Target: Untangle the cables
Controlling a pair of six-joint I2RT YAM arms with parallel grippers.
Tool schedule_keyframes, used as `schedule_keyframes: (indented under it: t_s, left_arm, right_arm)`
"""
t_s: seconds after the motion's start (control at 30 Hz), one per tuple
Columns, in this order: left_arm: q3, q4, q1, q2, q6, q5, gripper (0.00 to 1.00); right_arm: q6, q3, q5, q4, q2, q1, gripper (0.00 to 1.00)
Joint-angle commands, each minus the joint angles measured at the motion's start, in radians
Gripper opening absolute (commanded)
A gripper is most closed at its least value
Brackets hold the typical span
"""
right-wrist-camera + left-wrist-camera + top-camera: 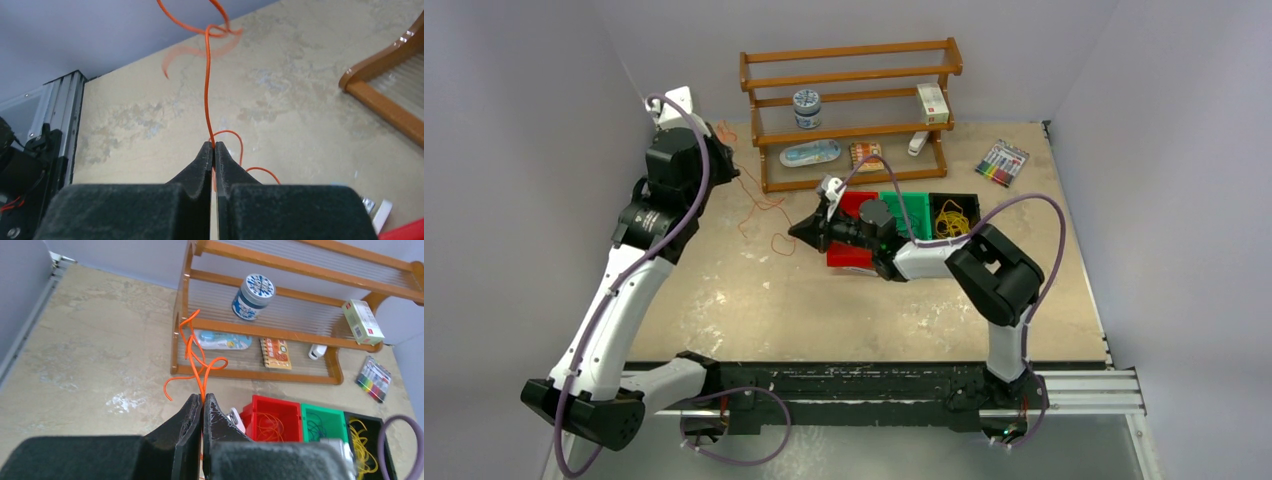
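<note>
One thin orange cable (752,205) hangs in loose loops between my two grippers over the table's left middle. My left gripper (728,152) is raised at the back left; in the left wrist view it (202,397) is shut on the orange cable (196,352), whose loops stick out past the tips. My right gripper (796,234) reaches left from the bins; in the right wrist view it (213,145) is shut on the same cable (206,85), which rises from its tips. More orange strands lie in the red bin (275,400), dark ones in the green bin (322,408), and yellow cables (362,445) in the black bin.
A wooden rack (854,75) at the back holds a jar (807,108), a small box (933,102) and flat packets. A pack of markers (1002,162) lies at the back right. The three bins sit under the right arm.
</note>
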Motion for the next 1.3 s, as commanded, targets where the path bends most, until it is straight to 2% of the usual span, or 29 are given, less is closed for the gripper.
schedule_keyframes:
  t_s: [0.0, 0.4, 0.77, 0.9, 1.0, 1.2, 1.27]
  left_arm:
    - [0.086, -0.004, 0.006, 0.035, 0.050, -0.107, 0.00]
    - [0.227, -0.057, 0.018, 0.170, 0.131, -0.272, 0.00]
    - [0.412, -0.116, 0.036, 0.284, 0.220, -0.436, 0.00]
    - [0.461, -0.129, 0.038, 0.310, 0.246, -0.484, 0.00]
    - [0.459, -0.120, 0.038, 0.308, 0.255, -0.459, 0.00]
    - [0.389, -0.064, 0.038, 0.278, 0.248, -0.285, 0.00]
    - [0.364, -0.051, 0.038, 0.268, 0.240, -0.235, 0.00]
  right_arm:
    - [0.020, -0.091, 0.012, 0.033, -0.113, 0.013, 0.00]
    - [-0.068, -0.301, 0.018, -0.202, -0.359, 0.049, 0.00]
    - [-0.101, -0.369, 0.066, -0.472, -0.488, 0.066, 0.00]
    - [-0.090, -0.384, 0.077, -0.511, -0.497, 0.067, 0.00]
    - [-0.083, -0.396, 0.074, -0.523, -0.511, 0.067, 0.00]
    - [-0.133, -0.381, 0.030, -0.556, -0.546, 0.067, 0.01]
    - [-0.136, -0.382, 0.044, -0.557, -0.574, 0.067, 0.19]
